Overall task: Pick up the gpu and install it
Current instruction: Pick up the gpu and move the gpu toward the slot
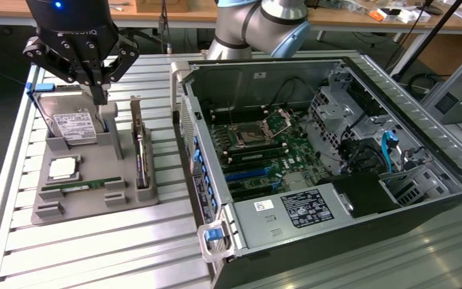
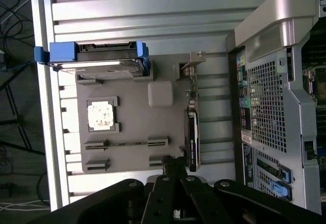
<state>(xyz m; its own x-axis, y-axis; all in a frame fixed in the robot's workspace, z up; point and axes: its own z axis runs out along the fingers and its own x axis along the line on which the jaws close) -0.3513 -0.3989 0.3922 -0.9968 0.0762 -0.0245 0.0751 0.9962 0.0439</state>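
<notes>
Ribbed metal slats form the table (image 1: 94, 253), with cluttered workbenches behind it. A grey moulded tray (image 1: 86, 208) lies toward the exterior view's left, and an open computer case (image 1: 223, 78) stands just beside it on the right, its motherboard (image 1: 255, 144) exposed. The tray holds a hard drive (image 1: 74, 123) in a blue frame, propped up at the far end. A square processor chip (image 1: 62, 168) lies flat nearer the camera, and a narrow green memory stick (image 1: 82, 185) sits in its slot in front of that. The gpu (image 1: 140, 153) stands on its long edge in a slot along the side of the tray nearest the case, its metal bracket at the far end. From the wrist view it reads as a thin dark strip (image 2: 192, 132). The tool (image 1: 100, 96) hangs above the tray with its fingers pressed together and nothing between them. In the exterior view its tips are by the upper corner of the hard drive, apart from the gpu.
</notes>
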